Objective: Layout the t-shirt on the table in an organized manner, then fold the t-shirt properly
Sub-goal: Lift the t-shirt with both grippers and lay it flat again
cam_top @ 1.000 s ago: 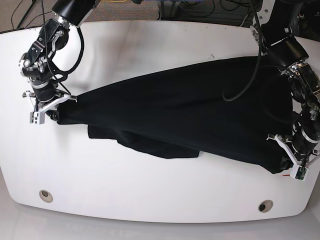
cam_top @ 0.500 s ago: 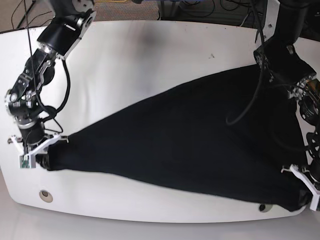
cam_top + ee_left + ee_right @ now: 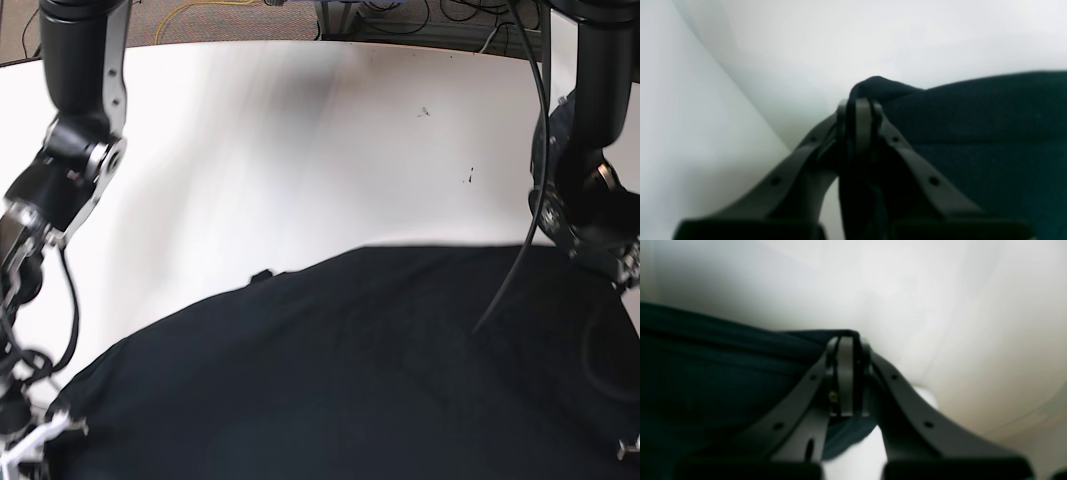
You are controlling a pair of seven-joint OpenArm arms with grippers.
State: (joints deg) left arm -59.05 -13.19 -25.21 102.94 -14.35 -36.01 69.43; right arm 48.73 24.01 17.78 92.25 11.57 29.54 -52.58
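The black t-shirt is stretched wide across the near part of the white table and fills the bottom of the base view. My left gripper is shut on a bunched corner of the t-shirt. My right gripper is shut on an edge of the t-shirt. In the base view the right gripper is at the bottom left corner, and the left gripper is almost out of frame at the bottom right. The neck label is hidden.
The far half of the table is bare white with small dark scuffs. The arm with the right wrist camera rises at the left, the other arm at the right. Cables lie on the floor behind the table.
Both grippers have pulled the t-shirt toward the near edge of the table, spreading it wider. The cloth now covers the front of the table and the two grommet holes.
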